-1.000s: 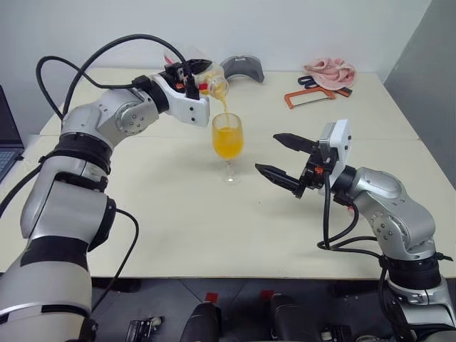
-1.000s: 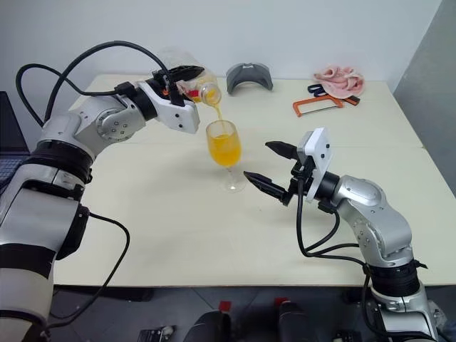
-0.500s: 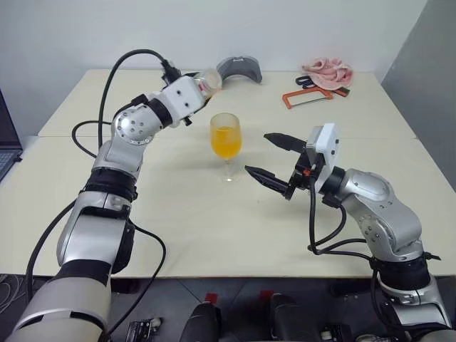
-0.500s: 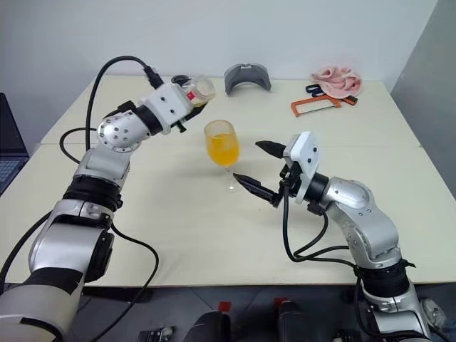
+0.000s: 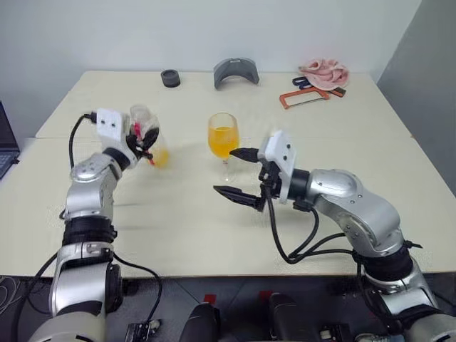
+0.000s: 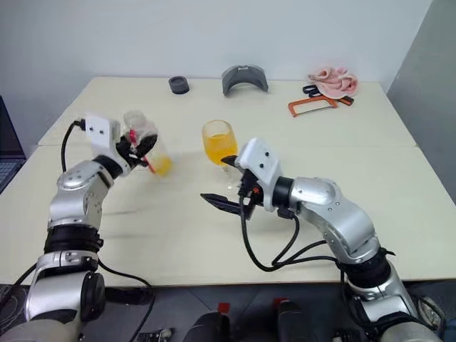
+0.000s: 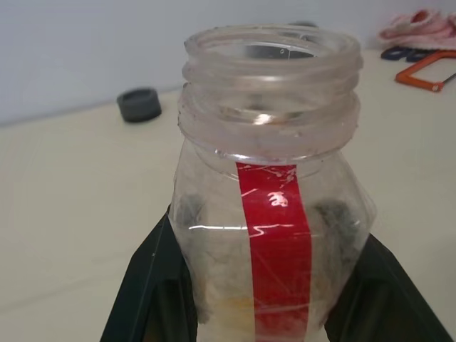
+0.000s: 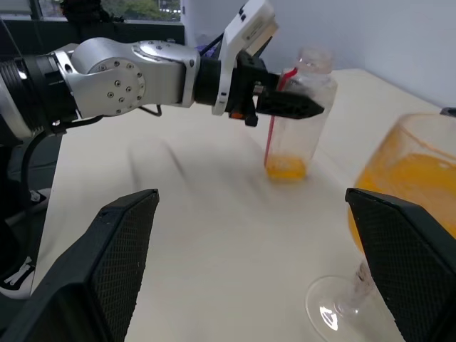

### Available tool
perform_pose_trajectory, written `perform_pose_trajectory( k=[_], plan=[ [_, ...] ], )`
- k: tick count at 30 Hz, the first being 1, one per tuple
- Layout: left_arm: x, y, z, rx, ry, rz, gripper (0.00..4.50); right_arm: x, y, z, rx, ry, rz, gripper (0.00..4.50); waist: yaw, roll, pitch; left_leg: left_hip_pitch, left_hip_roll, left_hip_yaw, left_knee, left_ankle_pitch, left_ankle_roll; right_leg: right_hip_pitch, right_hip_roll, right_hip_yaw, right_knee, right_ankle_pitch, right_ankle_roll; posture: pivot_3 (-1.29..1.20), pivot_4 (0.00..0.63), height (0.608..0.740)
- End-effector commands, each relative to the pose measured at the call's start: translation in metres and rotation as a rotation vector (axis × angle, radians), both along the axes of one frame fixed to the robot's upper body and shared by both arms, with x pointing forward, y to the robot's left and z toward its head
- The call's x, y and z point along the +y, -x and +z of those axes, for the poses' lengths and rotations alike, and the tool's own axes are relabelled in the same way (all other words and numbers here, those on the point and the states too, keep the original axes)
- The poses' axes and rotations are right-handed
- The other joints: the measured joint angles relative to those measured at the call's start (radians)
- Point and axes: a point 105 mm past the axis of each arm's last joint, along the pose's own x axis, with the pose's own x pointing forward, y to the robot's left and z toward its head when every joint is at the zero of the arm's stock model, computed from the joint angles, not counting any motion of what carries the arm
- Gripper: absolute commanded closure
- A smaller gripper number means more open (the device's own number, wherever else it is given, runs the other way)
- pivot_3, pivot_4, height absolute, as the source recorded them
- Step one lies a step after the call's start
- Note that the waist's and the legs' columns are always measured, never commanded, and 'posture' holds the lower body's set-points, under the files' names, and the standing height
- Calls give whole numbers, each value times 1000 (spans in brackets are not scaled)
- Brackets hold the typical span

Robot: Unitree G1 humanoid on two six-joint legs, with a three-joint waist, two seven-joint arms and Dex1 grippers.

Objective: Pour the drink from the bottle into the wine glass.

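Left jaws clamp the upright bottle (image 5: 147,135), nearly drained; the wine glass (image 5: 224,142) holds drink (image 5: 223,141); right jaws gape.

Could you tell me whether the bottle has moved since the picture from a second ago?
Yes. The bottle, held in the left claw, has swung from above the wine glass to upright, down near the table, on the glass's left.

A cream worktop (image 5: 214,228) stands against a plain pale wall (image 5: 214,32); a grey panel (image 5: 427,85) rises at right.

The wine glass (image 8: 399,214) is cut off at the edge; the bottle (image 7: 271,199) base is visible.
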Motion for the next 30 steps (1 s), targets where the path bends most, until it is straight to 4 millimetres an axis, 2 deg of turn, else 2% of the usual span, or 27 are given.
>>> perform_pose_trajectory(
  k=[1, 10, 12, 13, 19, 25, 30],
  plan=[
    [19, 6, 10, -29, 46, 32, 2810, 9, -8, 8, -25, -4, -43, 0, 1, -1, 0, 0, 0, 0, 0, 0, 0, 0, 0, 0, 0, 0, 0, 0, 150, 740],
    [32, 7, -14, 22, 66, 62, 2811, 19, -12, 7, -39, 13, -51, 0, 5, -1, -1, 1, 0, 0, 0, 0, 1, 1, 0, 0, 0, 0, 0, 0, 150, 740],
    [33, 7, -17, 26, 78, 61, 2094, 19, -12, 6, -39, 16, -53, 0, 5, -1, -2, 2, 0, 0, 0, -1, 1, 1, 0, 0, 0, 0, 0, 0, 150, 740],
    [33, 8, -17, 24, 75, 60, 1888, 18, -13, 6, -39, 19, -55, 0, 5, -1, -2, 2, 0, 0, 0, -1, 2, 1, 0, 0, 0, 0, 0, 0, 150, 740],
    [31, 10, -19, 2, 41, 52, 17, 13, -15, 2, -32, 35, -63, 0, 4, -1, -1, 1, 0, -1, 0, -1, 2, 1, 0, -1, 0, 0, 0, 0, 150, 740],
    [27, 21, -28, -17, 0, 57, 17, -2, -6, -29, -46, 65, 2, 0, 7, -2, -2, 1, 0, 0, -1, -2, 3, 1, -1, 0, -1, 0, 0, 0, 150, 740],
    [26, 33, -35, -23, -9, 61, 17, -22, -7, -61, -47, 61, -38, 0, 13, -2, -2, 1, 0, 0, -1, -2, 3, 1, 0, 0, -1, 0, 0, 0, 150, 740]
  ],
)
